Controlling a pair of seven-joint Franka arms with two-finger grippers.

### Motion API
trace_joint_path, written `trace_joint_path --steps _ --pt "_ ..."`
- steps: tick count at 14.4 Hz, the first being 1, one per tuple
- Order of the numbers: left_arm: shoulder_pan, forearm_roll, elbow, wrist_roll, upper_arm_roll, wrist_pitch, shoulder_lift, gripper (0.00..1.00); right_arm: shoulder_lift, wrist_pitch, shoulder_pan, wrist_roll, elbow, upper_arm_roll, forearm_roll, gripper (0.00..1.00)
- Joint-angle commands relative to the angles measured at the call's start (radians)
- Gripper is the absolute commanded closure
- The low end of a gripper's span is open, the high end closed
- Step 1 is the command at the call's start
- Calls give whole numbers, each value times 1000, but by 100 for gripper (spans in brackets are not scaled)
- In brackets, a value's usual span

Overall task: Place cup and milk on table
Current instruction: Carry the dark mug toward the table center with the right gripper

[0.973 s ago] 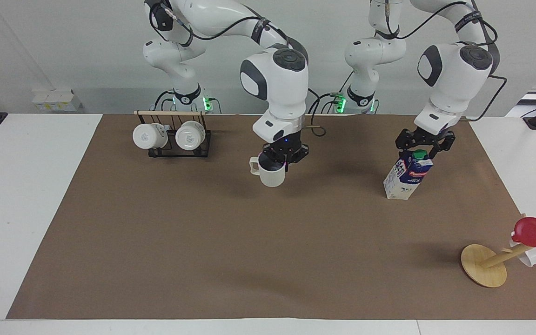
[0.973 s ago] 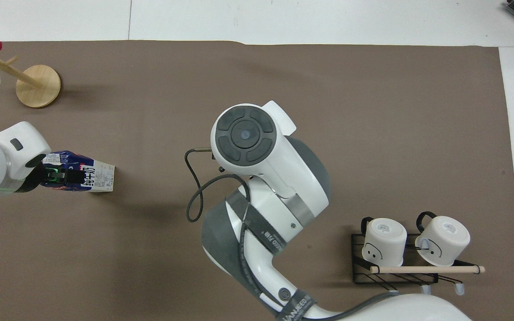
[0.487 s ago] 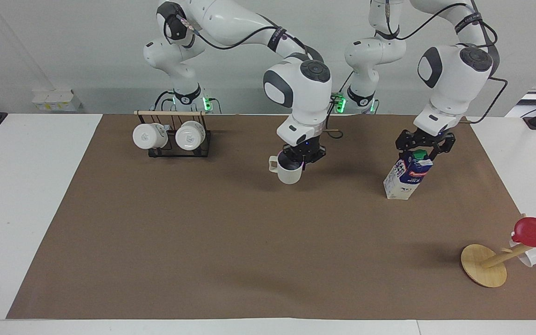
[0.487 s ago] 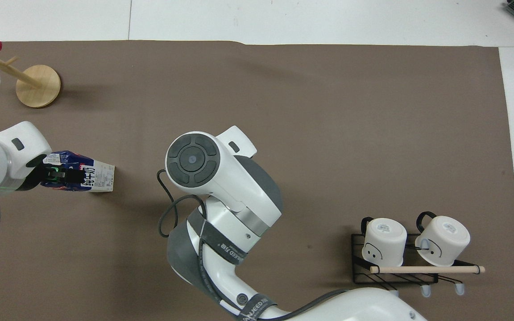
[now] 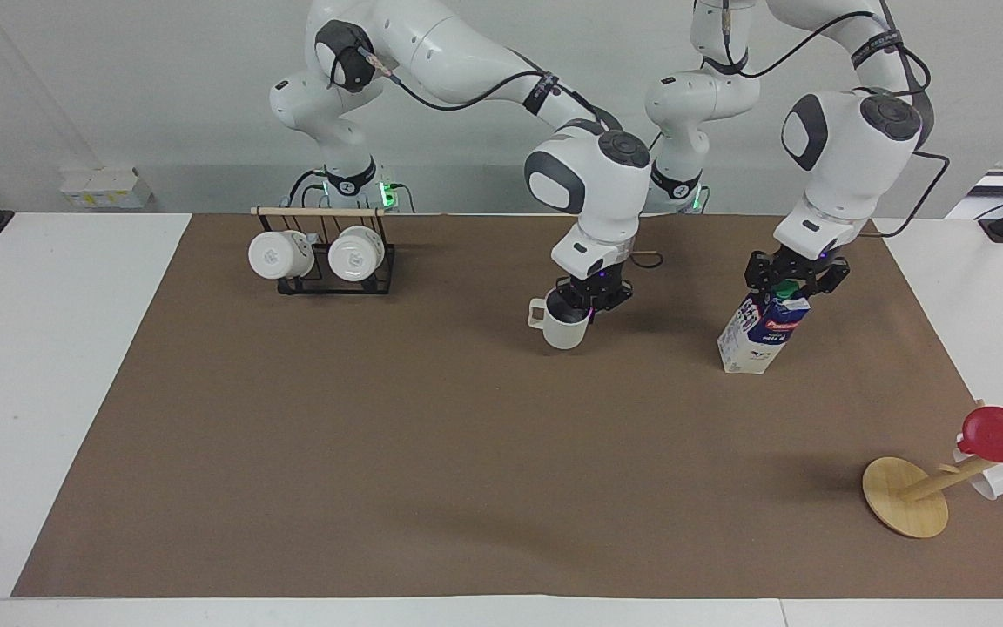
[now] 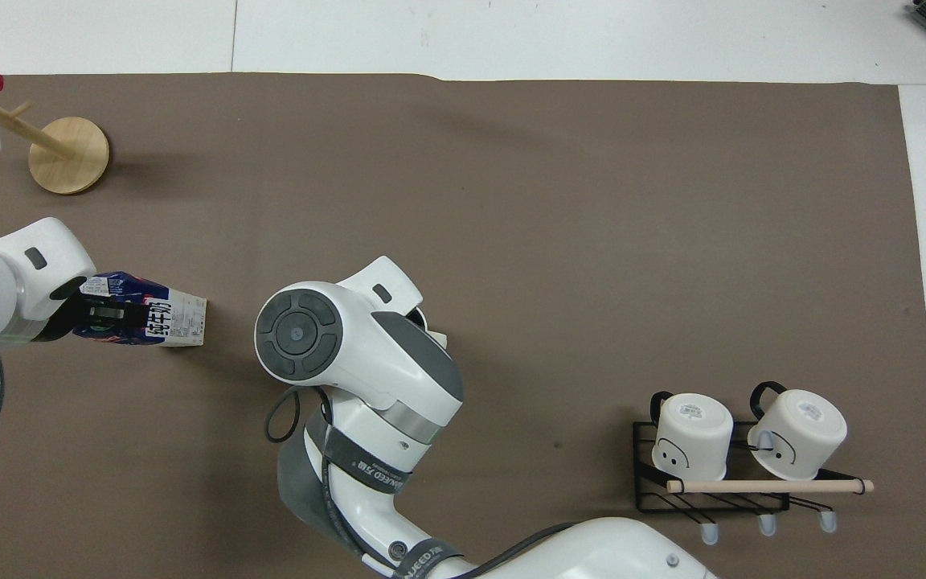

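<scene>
Moved: right gripper (image 5: 590, 298) carries the cup (image 5: 564, 327) toward the left arm's end since a second ago, lower now.
Cup: we see it held by the rim, just over the table (image 5: 432, 453), upright.
Milk: carton (image 5: 763, 333) upright, base on table; left gripper (image 5: 793, 280) is closing around its top.
Next: we judge straight down, release.

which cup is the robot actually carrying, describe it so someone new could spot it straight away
Start at the brown paper sheet on the table and find the right gripper, over its middle stretch between the black mug rack and the milk carton. The cup is gripped at its rim there. Unlike the two white mugs hung sideways on the rack, it is upright and off-white, with a small squared handle.
</scene>
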Motion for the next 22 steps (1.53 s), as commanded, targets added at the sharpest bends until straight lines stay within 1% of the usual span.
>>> trace_joint_path --steps 1,3,4,5,6,7,8,9,14,17,19,22 --pt "15 -1 -5 18 -5 16 1 43 -35 76 -5 22 -96 1 -22 100" --pt "15 -1 -3 18 -5 16 1 46 -37 76 -3 27 -94 1 -26 100" --pt "15 -1 -3 18 -5 15 1 48 -37 75 -5 50 -94 1 -16 91" --pt "15 -1 -3 18 -5 15 1 49 -37 75 -9 94 -94 3 -14 76" --pt "15 -1 -1 18 -5 13 1 50 -37 72 -8 113 -90 1 -14 39" --pt "15 -1 0 18 -5 10 1 53 -37 67 -8 116 -87 1 -25 30" --pt "15 -1 2 18 -5 9 2 54 -40 66 -5 116 -85 1 -25 4" --pt "15 -1 3 17 -5 6 2 56 -56 55 -9 114 -85 0 -25 0" --pt "17 -1 15 15 -5 3 10 57 -210 -71 -64 105 -93 1 -3 0" --pt "15 -1 34 8 -5 -14 15 57 -345 -152 -150 53 -142 1 10 0" --pt "14 -4 63 -1 -5 -54 15 59 -443 -197 -230 -14 -200 1 30 0" --pt "-4 -10 110 -49 -7 -131 12 59 -561 -272 -352 -132 -249 1 33 0"
